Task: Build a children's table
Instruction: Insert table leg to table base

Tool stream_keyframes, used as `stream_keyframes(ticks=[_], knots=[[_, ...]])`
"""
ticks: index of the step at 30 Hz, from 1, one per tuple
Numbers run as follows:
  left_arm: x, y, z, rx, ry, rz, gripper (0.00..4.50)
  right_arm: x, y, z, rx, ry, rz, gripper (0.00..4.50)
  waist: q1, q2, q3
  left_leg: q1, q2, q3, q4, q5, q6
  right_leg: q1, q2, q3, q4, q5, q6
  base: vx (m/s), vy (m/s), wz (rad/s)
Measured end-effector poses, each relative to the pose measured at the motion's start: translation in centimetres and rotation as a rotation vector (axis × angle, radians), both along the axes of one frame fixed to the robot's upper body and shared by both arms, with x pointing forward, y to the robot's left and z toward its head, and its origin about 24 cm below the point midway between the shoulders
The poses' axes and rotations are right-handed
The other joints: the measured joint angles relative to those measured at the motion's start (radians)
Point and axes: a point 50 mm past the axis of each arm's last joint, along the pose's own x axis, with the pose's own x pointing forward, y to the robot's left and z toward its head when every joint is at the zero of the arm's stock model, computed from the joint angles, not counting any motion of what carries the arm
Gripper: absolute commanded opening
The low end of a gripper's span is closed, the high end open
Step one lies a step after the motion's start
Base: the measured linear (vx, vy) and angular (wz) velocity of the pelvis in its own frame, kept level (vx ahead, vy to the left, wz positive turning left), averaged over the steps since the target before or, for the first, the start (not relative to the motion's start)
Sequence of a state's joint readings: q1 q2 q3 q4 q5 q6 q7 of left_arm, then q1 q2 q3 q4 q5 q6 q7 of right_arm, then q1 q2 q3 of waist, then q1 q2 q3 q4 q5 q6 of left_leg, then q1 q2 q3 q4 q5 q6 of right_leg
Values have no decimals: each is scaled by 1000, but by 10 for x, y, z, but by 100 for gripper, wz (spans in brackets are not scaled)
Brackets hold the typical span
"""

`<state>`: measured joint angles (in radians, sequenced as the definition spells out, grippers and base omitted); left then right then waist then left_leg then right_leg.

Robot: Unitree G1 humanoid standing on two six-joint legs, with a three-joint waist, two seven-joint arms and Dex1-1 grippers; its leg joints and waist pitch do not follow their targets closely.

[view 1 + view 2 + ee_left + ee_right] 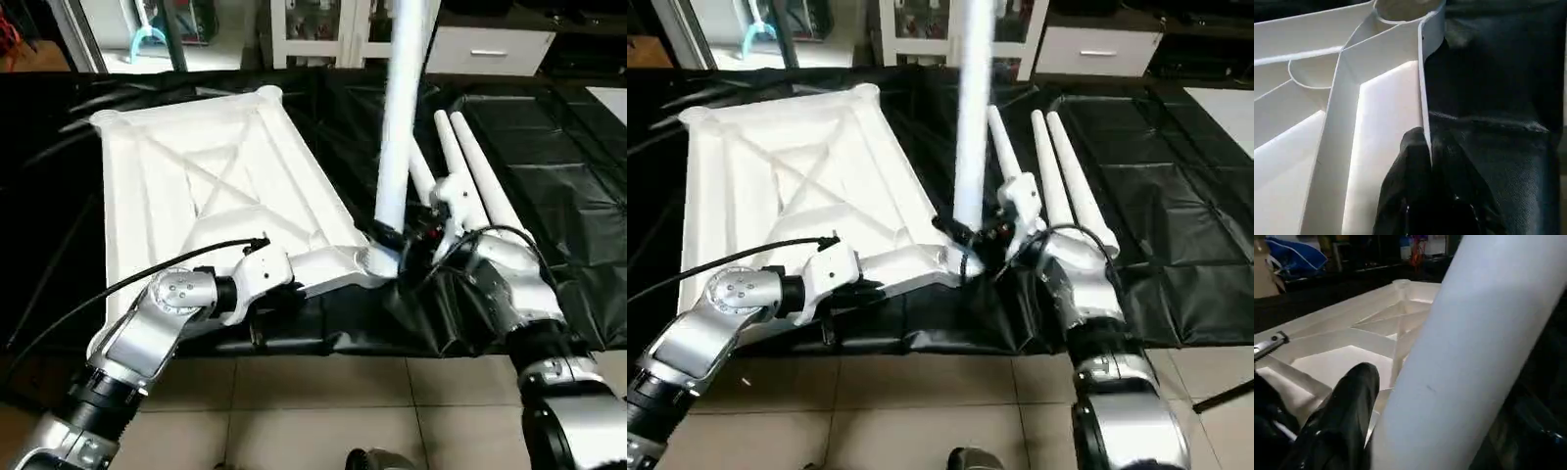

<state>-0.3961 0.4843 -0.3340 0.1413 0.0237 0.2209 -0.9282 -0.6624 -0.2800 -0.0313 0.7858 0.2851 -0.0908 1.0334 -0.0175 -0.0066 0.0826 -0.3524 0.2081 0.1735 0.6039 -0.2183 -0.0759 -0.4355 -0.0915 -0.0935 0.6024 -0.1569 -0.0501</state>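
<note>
Three spare legs (468, 174) lie side by side on the black sheet (568, 196), at about two o'clock from the upturned tabletop (196, 186). One more leg (404, 117) is held upright over the tabletop's near corner socket, at five o'clock on the slab. The left gripper (1431, 161) is pinched tight on the tabletop's side wall. The right gripper (1359, 396) holds the standing leg; I cannot tell how wide it stands.

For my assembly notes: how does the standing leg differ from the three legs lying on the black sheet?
The standing leg is upright at the tabletop's near right corner; the three lying legs rest flat beside it on the black sheet. The standing leg is held over the tabletop; the lying legs stay apart from it. All are white tapered tubes.
</note>
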Motion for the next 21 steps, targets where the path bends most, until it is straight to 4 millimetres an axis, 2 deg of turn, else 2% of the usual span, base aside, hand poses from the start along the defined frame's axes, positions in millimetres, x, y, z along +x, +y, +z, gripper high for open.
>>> stream_keyframes(ticks=[6, 9, 14, 21], knots=[[-1, -1, 0, -3, -1, -12, 0, 1, -1, 1, 58, -1, -30, 270, 1, 0, 0, 0, 0, 0, 0, 1, -3, 0, 0, 2, 1, 0, 0, 0, 0, 0], [-1, -1, 0, -3, -3, -15, 0, 1, -1, 3, 77, -10, -47, 230, 1, 0, 0, -1, 0, 0, 0, 1, -2, 0, 0, 2, 1, 0, 0, 0, 0, 0], [0, -1, -1, -6, -9, -14, 0, 2, 0, 6, 118, -23, -75, 196, 3, 0, 0, 0, 0, 0, 1, 2, -3, 0, 0, 2, 3, 0, 0, 0, 0, 0], [4, -1, -4, -1, -27, -11, 0, 4, -2, 7, 188, -19, -156, 186, 9, 3, -2, 0, 0, 0, 3, 4, -7, 1, -1, 3, 8, 0, 0, 0, 0, 0]])
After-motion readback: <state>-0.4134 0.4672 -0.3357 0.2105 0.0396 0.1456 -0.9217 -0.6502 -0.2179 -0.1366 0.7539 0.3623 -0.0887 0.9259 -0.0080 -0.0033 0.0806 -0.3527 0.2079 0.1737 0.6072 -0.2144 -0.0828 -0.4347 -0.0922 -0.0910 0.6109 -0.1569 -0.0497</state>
